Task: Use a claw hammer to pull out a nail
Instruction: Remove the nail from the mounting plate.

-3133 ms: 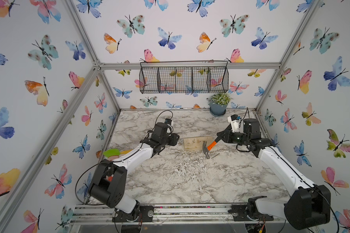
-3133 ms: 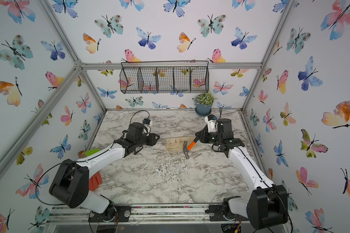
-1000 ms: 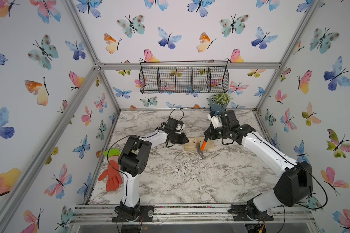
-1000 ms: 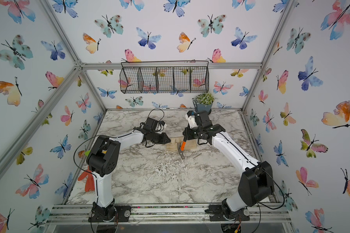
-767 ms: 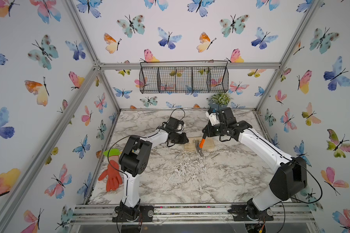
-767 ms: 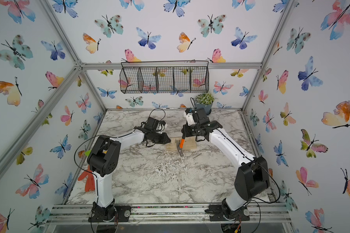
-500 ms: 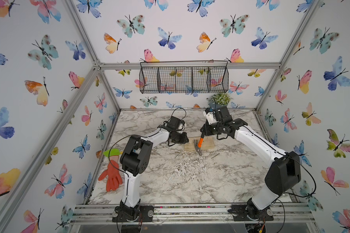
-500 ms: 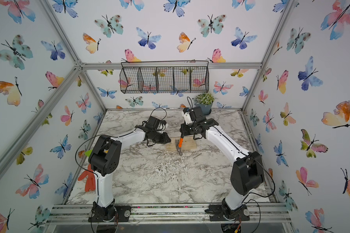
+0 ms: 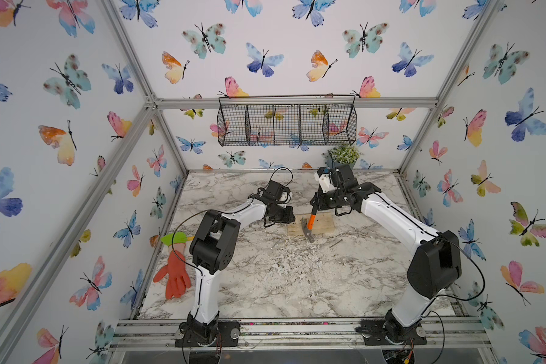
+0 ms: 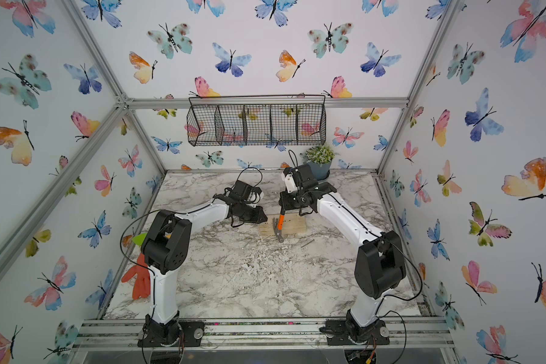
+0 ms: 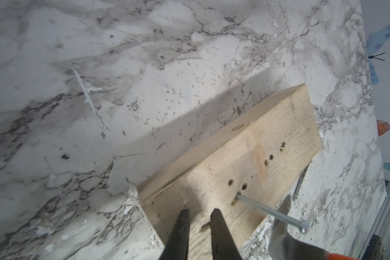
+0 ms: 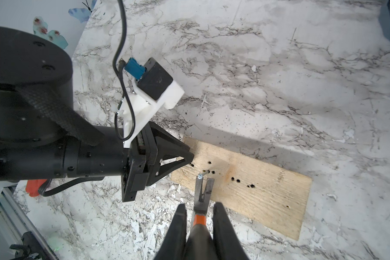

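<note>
Nail [image 11: 270, 211] mostly out, leaning, tip in wood block [image 12: 257, 191] on tabletop. Right pincer [image 12: 200, 205] clamps claw hammer [image 12: 203, 191] handle, claw beside nail head. Left pincer [image 11: 200, 211] slightly parted, empty, at block's end. Final pull remains.

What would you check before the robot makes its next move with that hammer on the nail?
1. Right hand shut on the claw hammer handle: ok.
2. Nail has its tip in the wooden block and leans over: ok, ready to pull.
3. Nail seated in the claw's slot: cannot tell. In the right wrist view its head sits by one prong.
4. Left hand over the block's end to steady it: ok. Whether it presses down: cannot tell.
5. Block flat on the marble table: ok.
</note>
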`<action>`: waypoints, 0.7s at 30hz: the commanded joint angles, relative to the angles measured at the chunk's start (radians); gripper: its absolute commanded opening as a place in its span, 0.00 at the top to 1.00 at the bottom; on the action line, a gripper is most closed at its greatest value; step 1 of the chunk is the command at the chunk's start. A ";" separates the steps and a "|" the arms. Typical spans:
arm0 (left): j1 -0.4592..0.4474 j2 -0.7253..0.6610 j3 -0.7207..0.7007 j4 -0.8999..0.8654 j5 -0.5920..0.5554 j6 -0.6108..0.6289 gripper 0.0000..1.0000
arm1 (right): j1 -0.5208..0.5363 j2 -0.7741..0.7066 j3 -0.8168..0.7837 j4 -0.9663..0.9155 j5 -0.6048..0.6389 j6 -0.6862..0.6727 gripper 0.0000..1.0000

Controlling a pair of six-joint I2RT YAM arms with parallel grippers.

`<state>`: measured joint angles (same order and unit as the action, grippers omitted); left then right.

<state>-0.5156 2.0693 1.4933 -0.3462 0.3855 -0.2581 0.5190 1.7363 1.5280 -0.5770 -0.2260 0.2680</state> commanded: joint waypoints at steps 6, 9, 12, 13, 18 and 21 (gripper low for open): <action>-0.006 0.071 -0.031 -0.098 -0.057 0.014 0.80 | 0.007 0.020 0.084 0.020 0.006 -0.006 0.97; -0.006 0.069 -0.036 -0.093 -0.056 0.016 0.80 | 0.007 0.026 0.086 0.040 0.027 -0.007 0.98; -0.006 0.071 -0.034 -0.095 -0.056 0.017 0.80 | 0.008 0.046 0.118 0.042 0.018 -0.008 0.98; -0.007 0.071 -0.034 -0.094 -0.056 0.017 0.80 | 0.009 0.051 0.130 0.042 0.011 -0.011 0.98; -0.006 0.068 -0.036 -0.093 -0.053 0.016 0.80 | 0.020 0.053 0.168 0.032 0.004 -0.018 0.97; -0.007 0.067 -0.038 -0.093 -0.053 0.017 0.80 | 0.045 0.042 0.172 0.029 0.052 -0.025 0.98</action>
<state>-0.5163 2.0697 1.4933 -0.3443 0.3855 -0.2535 0.5385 1.8050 1.6485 -0.6159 -0.1925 0.2489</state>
